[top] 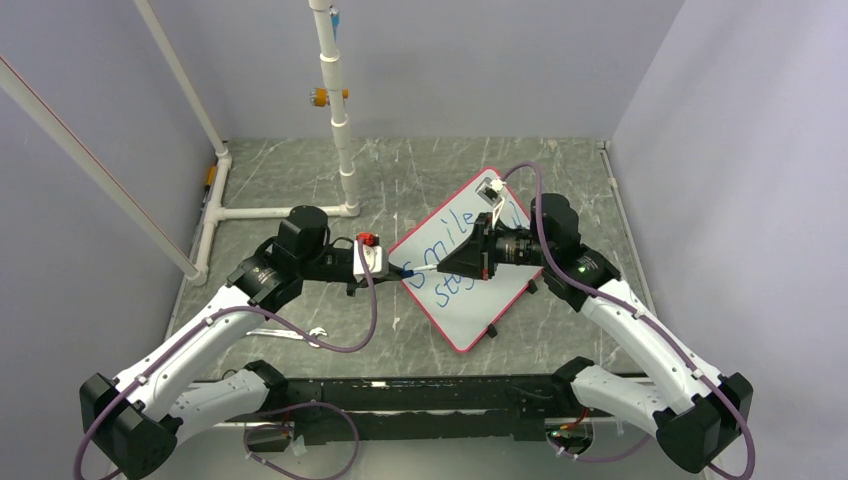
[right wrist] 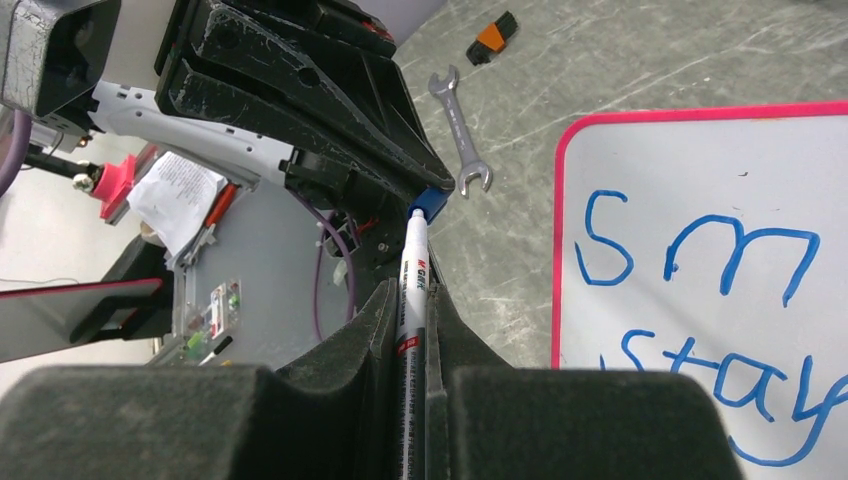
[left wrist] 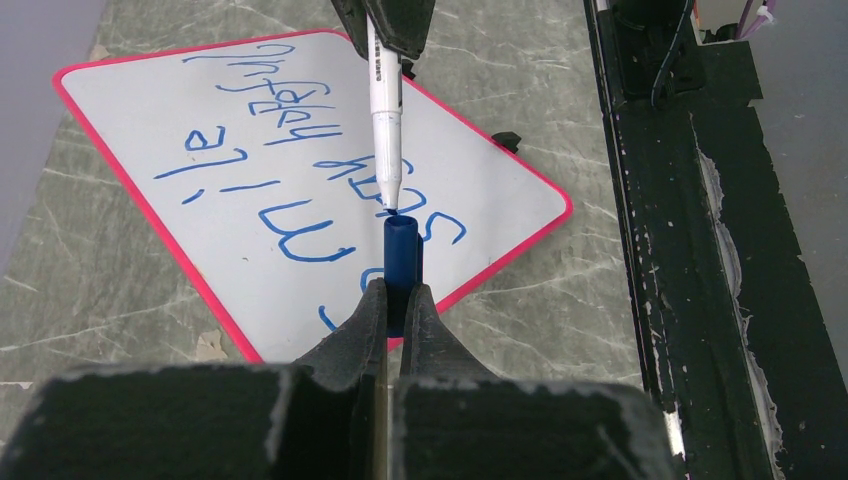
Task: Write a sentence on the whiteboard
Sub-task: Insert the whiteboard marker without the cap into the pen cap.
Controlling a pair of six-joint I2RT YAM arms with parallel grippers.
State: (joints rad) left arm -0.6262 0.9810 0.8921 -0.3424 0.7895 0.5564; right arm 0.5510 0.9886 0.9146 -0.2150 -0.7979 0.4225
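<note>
Whiteboard [top: 472,318]: lay flat on the counter [top: 560,330], turned cornerwise between the two arms, where we judged either could reach it.
Sentence [left wrist: 335,168]: blue and thin, in two lines across the board, "Smile" above "stay hopeful". We judged the writing complete.
Right pincer [right wrist: 412,300]: closed on the barrel of the marker [left wrist: 384,130], which ran lengthwise between the fingers, its tip pointed out toward the left arm.
Left pincer [left wrist: 393,295]: clamped on the blue cap [left wrist: 400,255], open mouth facing the tip.
Alignment: marker and cap sat nearly on one axis above the board. The tip was at the cap's mouth, but we could not tell whether it had entered.
Step (judged): recapping, hence one part per arm.
Risk (judged): a small offset would land the tip on the cap's rim, not inside.
Wrench [right wrist: 460,130]: on the counter, apart from the board, and untouched.
</note>
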